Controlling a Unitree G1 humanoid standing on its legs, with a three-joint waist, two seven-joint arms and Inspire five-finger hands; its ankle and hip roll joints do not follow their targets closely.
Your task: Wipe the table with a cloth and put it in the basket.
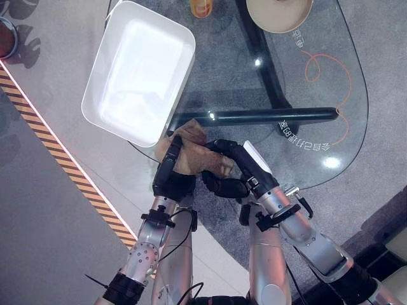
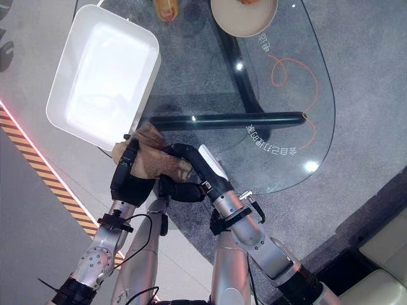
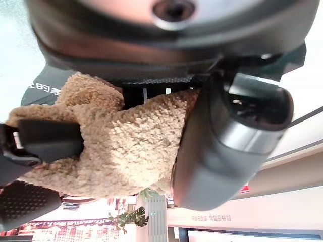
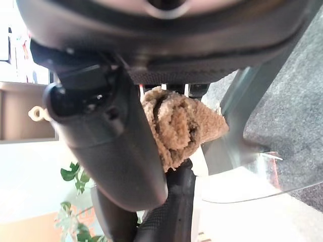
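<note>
A fluffy tan cloth [image 1: 194, 155] is bunched at the near left edge of the glass table [image 1: 305, 127], just below the corner of the white basket [image 1: 137, 70]. My left hand [image 1: 172, 175] grips it from the left, fingers lying along it and thumb curled against it [image 3: 227, 146]. From the right, my right hand [image 1: 236, 166] closes on the same cloth [image 4: 176, 126] and pinches it between thumb and fingers. The basket is empty and overhangs the table's left edge.
A tan bowl [image 1: 278, 13] and an orange jar [image 1: 201, 6] stand at the table's far side. A dark bar [image 1: 273, 115] of the frame runs under the glass. Striped tape [image 1: 57, 159] crosses the floor at left.
</note>
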